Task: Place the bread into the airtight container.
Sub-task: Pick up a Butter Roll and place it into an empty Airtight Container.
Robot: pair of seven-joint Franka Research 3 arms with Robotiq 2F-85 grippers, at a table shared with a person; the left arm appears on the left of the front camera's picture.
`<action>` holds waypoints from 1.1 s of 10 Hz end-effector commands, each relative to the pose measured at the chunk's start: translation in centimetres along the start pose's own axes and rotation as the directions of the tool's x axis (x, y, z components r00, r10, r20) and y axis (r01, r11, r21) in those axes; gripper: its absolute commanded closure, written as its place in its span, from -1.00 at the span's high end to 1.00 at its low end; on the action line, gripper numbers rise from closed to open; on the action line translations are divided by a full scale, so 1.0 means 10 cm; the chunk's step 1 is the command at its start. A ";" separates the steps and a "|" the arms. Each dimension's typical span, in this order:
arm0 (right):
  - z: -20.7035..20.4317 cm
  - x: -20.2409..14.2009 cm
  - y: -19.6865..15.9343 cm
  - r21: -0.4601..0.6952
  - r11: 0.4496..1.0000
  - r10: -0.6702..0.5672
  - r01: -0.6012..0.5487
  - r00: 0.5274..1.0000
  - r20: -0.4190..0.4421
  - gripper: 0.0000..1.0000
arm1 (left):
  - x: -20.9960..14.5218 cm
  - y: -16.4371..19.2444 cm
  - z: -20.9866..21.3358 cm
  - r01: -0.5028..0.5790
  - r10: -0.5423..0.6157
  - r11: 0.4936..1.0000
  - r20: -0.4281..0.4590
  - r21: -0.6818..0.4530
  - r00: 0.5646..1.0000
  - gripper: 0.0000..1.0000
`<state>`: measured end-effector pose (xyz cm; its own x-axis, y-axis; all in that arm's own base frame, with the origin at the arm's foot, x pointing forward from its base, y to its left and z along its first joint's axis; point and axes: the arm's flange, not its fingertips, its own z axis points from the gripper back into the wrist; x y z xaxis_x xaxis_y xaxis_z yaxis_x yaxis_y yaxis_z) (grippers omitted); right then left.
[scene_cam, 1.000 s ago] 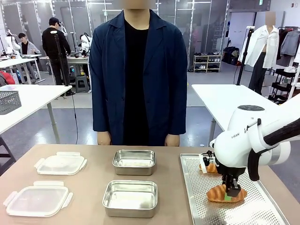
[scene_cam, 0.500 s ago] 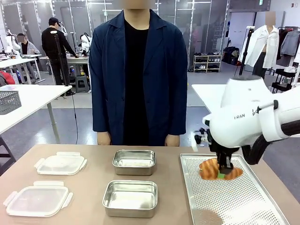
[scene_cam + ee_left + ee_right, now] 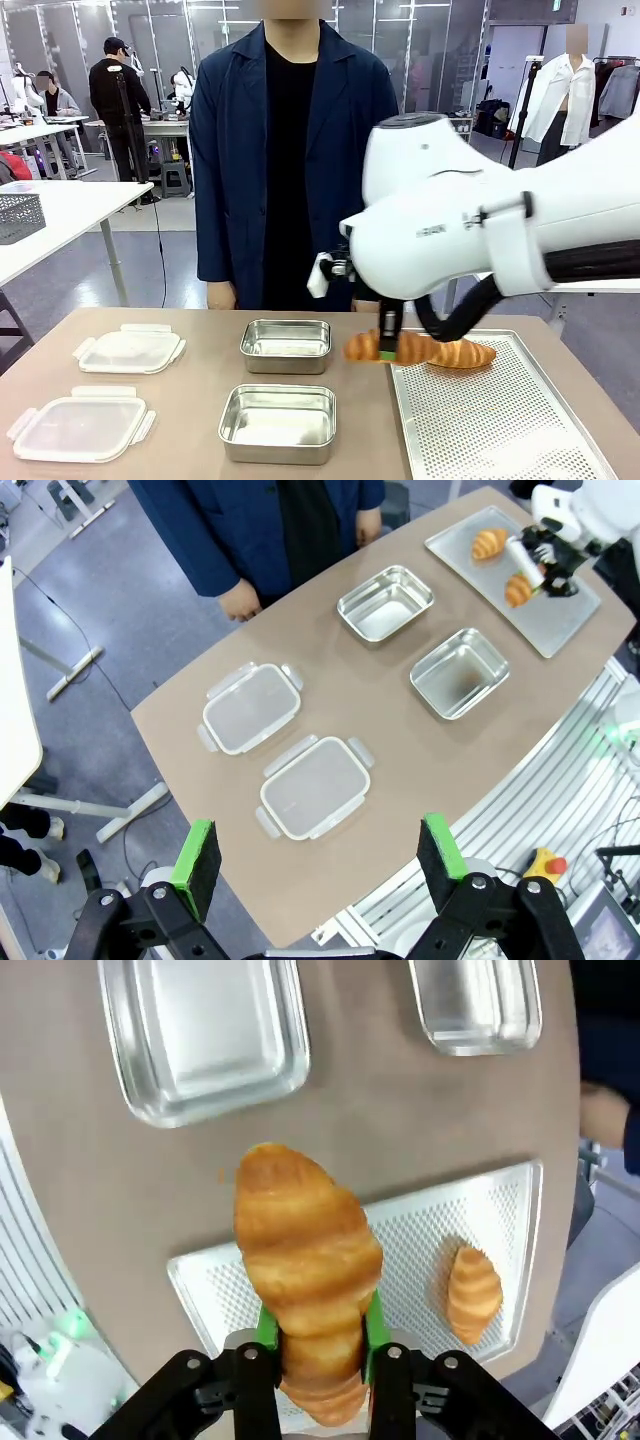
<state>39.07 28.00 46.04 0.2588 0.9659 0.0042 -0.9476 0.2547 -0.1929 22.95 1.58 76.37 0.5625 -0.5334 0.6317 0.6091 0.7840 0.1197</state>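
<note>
Right wrist view: the right gripper (image 3: 315, 1328) is clamped on a golden, glossy croissant (image 3: 305, 1245), ridged and tapering, at frame centre over the perforated tray's (image 3: 420, 1230) edge, with a steel container (image 3: 200, 1035) at upper left. In the left wrist view, the left gripper (image 3: 318, 852) stands spread wide above the desk (image 3: 400, 770).

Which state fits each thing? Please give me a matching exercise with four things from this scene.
Things:
1 left croissant (front view)
2 right croissant (front view)
3 near steel container
4 left hand

States:
A open, high above the table
B lying on the perforated tray
C empty
D gripped in the right hand, in the air

Pairs: 1-D, 2-B, 3-C, 4-A
</note>
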 end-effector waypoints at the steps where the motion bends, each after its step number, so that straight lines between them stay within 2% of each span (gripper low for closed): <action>1: -0.15 0.45 -0.01 -0.004 0.999 -0.033 0.033 0.999 -0.032 -0.27 | 0.01 0.00 0.02 0.004 -0.004 1.000 0.003 -0.004 1.000 1.00; 4: -0.40 1.11 0.19 0.009 0.999 -0.037 0.037 0.999 -0.001 -0.27 | 0.01 0.00 0.02 0.004 -0.004 1.000 0.003 -0.004 1.000 1.00; 6: -0.56 1.40 0.34 0.010 0.999 -0.049 0.049 0.999 0.012 -0.27 | 0.01 0.00 0.02 0.004 -0.004 1.000 0.003 -0.004 1.000 1.00; 9: -0.73 1.60 0.62 0.023 0.999 -0.037 0.037 0.999 -0.017 -0.27 | 0.01 0.00 0.02 0.004 -0.004 1.000 0.003 -0.004 1.000 1.00; 11: -0.82 1.57 0.64 0.071 0.994 -0.085 0.087 0.996 -0.023 -0.27 | 0.01 0.00 0.02 0.004 -0.004 1.000 0.003 -0.004 1.000 1.00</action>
<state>38.55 44.37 36.98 0.2877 0.9577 -0.0046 -0.9500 0.2848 -0.1284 22.95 1.57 76.37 0.5625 -0.5335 0.6316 0.6090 0.7840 0.1199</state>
